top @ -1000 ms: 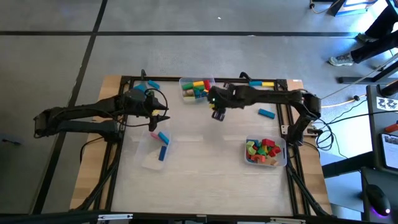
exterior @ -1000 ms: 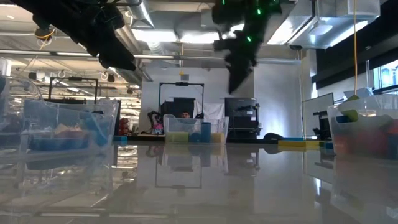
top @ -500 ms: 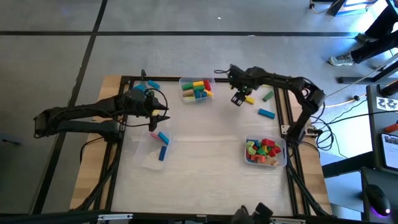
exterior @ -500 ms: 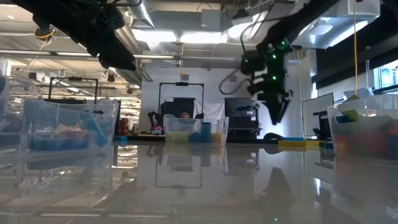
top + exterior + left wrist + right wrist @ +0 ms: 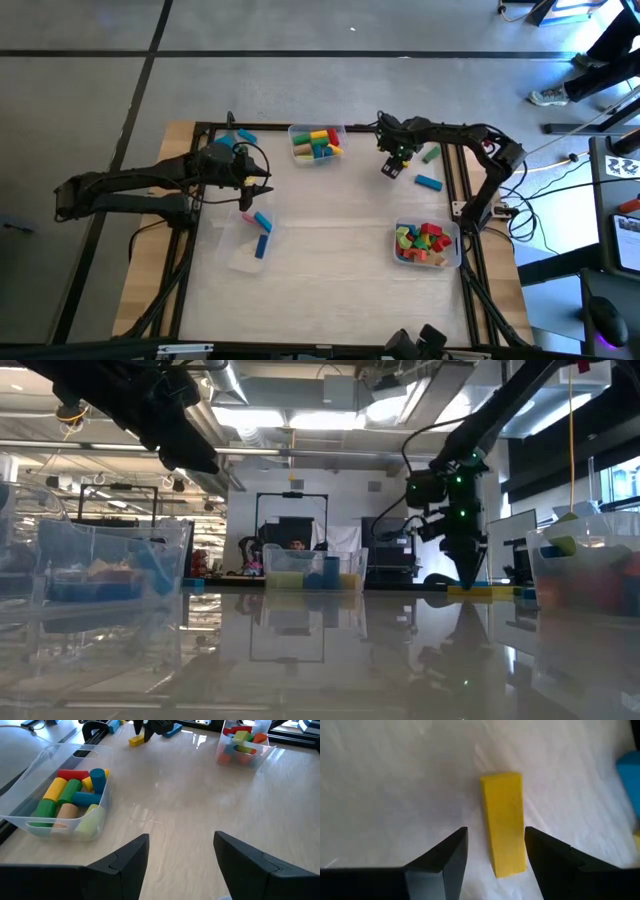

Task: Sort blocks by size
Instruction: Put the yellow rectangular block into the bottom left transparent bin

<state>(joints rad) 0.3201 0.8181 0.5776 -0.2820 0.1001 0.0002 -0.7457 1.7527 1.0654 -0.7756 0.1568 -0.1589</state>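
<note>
A yellow bar (image 5: 504, 822) lies flat on the table near the far right (image 5: 399, 160). My right gripper (image 5: 495, 865) is open and low over it. One finger stands on each side of the bar's near end, and the bar runs along the fingers. In the low view the right gripper (image 5: 465, 570) points down close to the table, by the yellow bar (image 5: 485, 590). A green block (image 5: 431, 154) and a blue block (image 5: 428, 182) lie loose beside it. My left gripper (image 5: 181, 860) is open and empty, held above the table's left side (image 5: 262, 185).
A clear bin of cylinders (image 5: 316, 142) stands at the far middle. A clear bin of colourful chunks (image 5: 427, 244) stands at the near right. A clear bin (image 5: 243, 258) holding blue bars (image 5: 262, 245) is on the left. More blue blocks (image 5: 245, 135) lie at the far left. A person sits in the room behind (image 5: 296, 545).
My right gripper has gone from beside the cylinder bin toward the table's right edge. It has come down from high above the table to just over the yellow bar.
</note>
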